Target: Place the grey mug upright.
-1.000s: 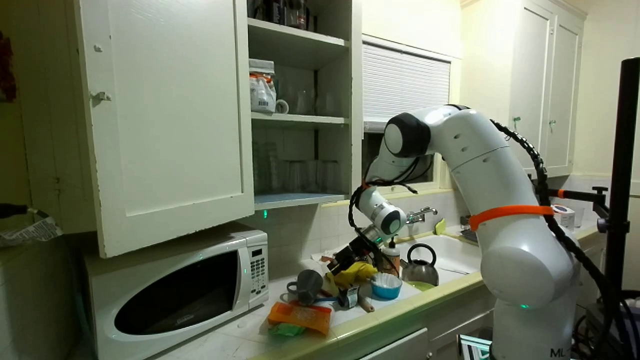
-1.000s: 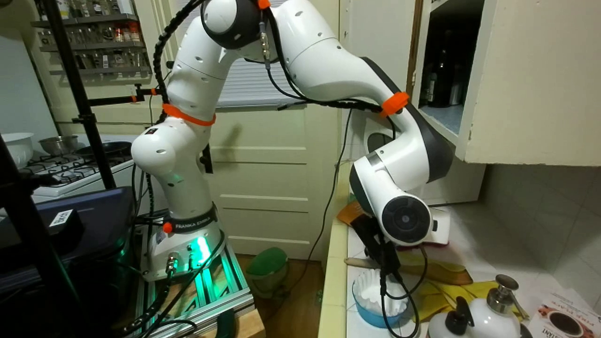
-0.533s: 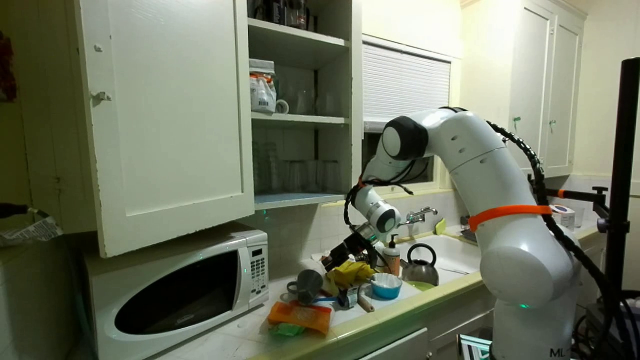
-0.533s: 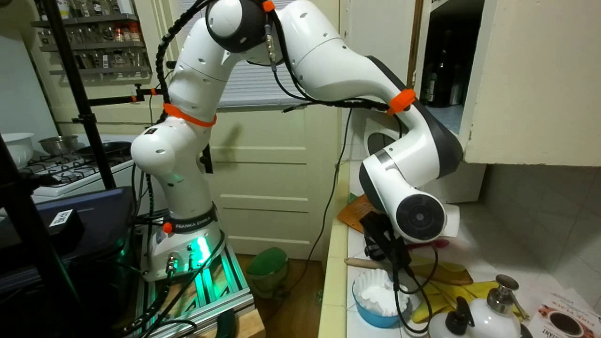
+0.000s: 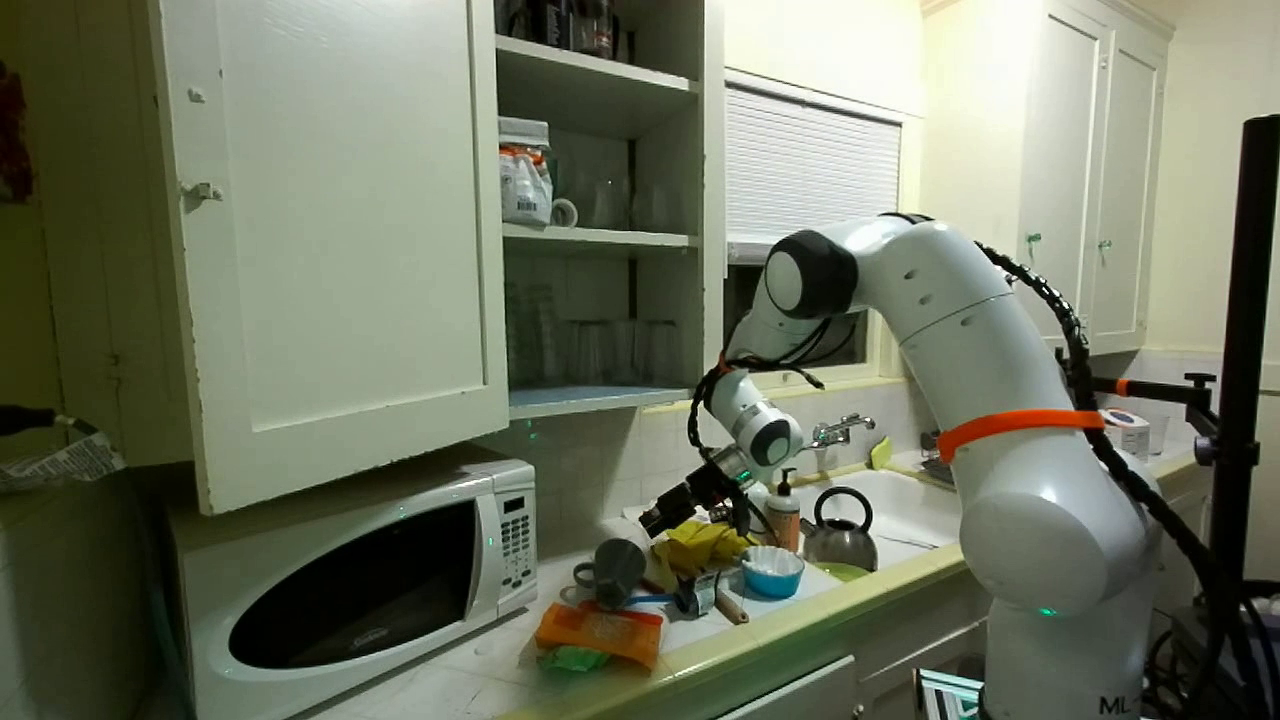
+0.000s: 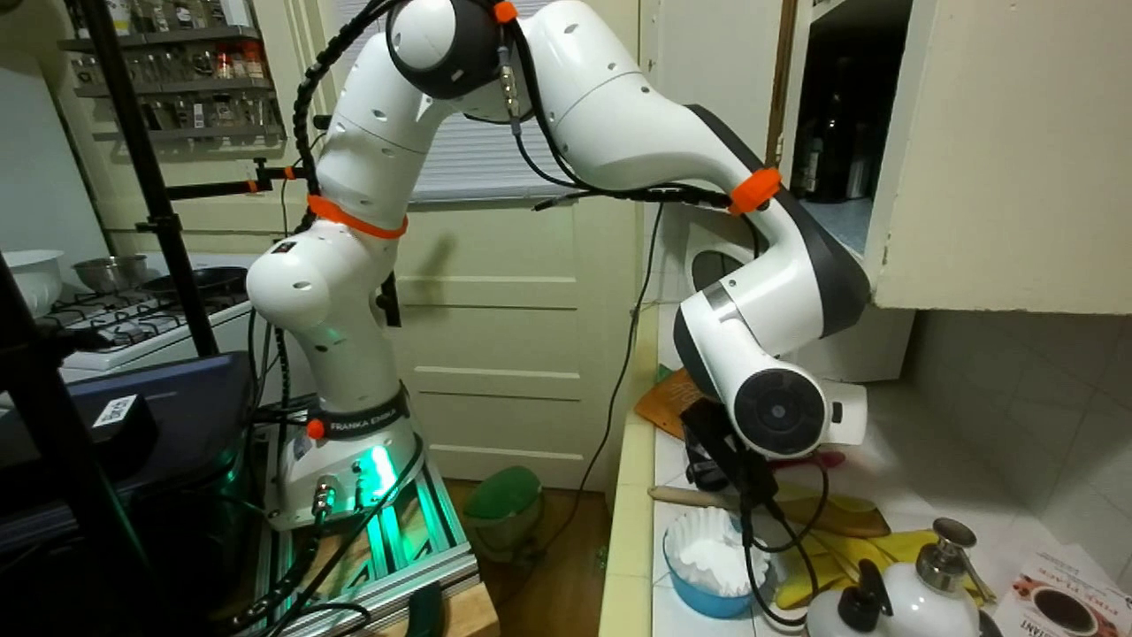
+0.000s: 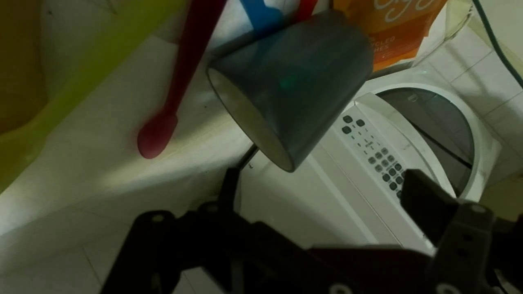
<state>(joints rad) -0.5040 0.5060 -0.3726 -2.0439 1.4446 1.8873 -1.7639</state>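
Your black gripper point(image 7: 322, 179) has its two fingers spread wide. Past their tips, one dull-grey, can-shaped mug point(image 7: 294, 85) lies tipped over, mouth facing them. Near it are one flat orange pouch point(image 5: 600, 632) and one boxy white microwave point(image 5: 380, 570). Your one white arm point(image 5: 1000, 360) bends high, then slants down.

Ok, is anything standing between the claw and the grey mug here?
Nothing visible: in the wrist view, no object lies between the open claw and the grey mug. A red round-ended utensil lies off to one side, and the microwave sits farther back.
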